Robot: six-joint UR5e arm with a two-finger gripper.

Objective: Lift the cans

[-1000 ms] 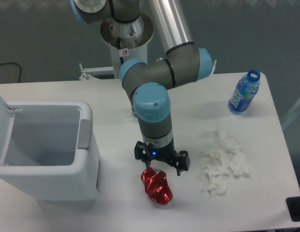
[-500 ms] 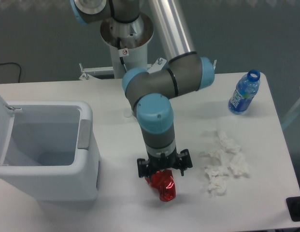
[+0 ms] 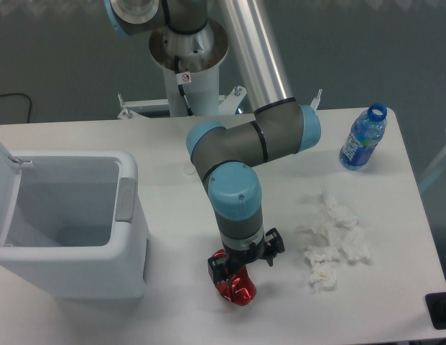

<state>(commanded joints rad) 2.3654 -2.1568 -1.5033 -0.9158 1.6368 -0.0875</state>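
Observation:
The crushed red can [image 3: 235, 290] lies on the white table [image 3: 172, 316], near the front edge and right of the bin. My gripper [image 3: 245, 263] points straight down right over the can's upper end, its body turned at a slant. Its dark fingers [image 3: 218, 269] are spread wide and stand open on either side of the can's top. The wrist hides that part of the can, so only its lower half shows. I cannot tell whether the fingertips touch the metal.
An open white bin [image 3: 64, 223] stands at the left. Crumpled white tissues [image 3: 334, 241] lie to the right of the gripper. A clear bottle with a blue label [image 3: 363, 139] stands at the back right corner.
The arm has moved toward the front of the table and come down over the can. The gripper has turned at the wrist and now covers the can's upper half.

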